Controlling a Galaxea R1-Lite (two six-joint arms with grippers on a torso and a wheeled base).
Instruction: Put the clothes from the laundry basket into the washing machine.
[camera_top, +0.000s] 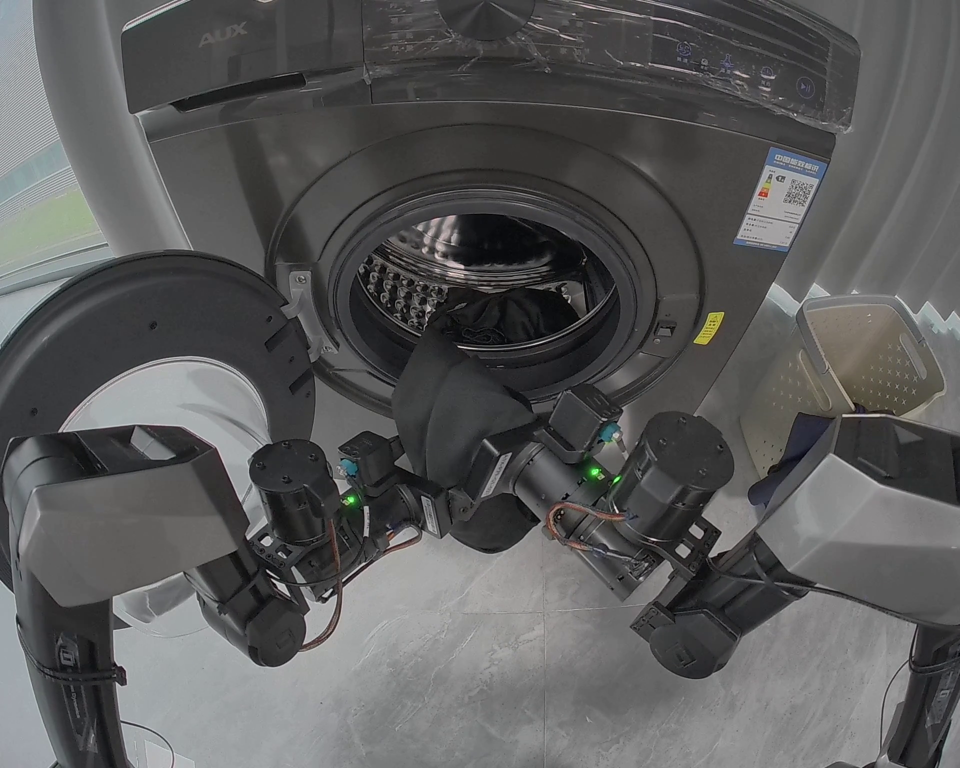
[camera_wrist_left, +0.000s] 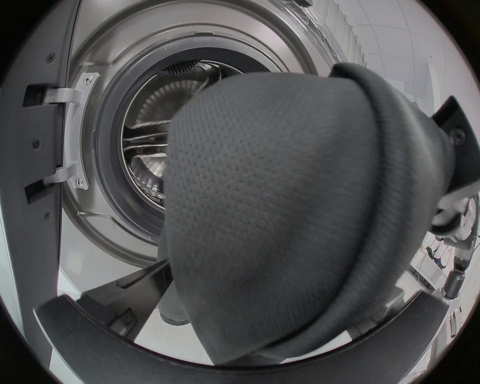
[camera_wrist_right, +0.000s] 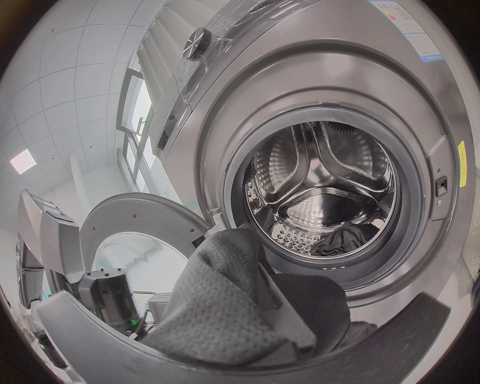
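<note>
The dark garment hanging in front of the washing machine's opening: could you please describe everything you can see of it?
The dark garment is dark grey, finely perforated knit with a smoother band along one edge. It hangs from the right gripper in front of the washing machine's opening, wholly outside. The left gripper and right gripper meet its lower part, which covers them. The dark cloth in the drum does not belong to it.

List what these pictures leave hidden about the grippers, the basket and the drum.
Left gripper, head view: its grip is covered by the dark grey mesh garment.
Right gripper, head view: likewise under that garment.
White perforated plastic laundry basket, head view: contents blocked by the right arm.
Black clothes in the shiny steel drum, right wrist view: count unreadable, one dark heap.
</note>
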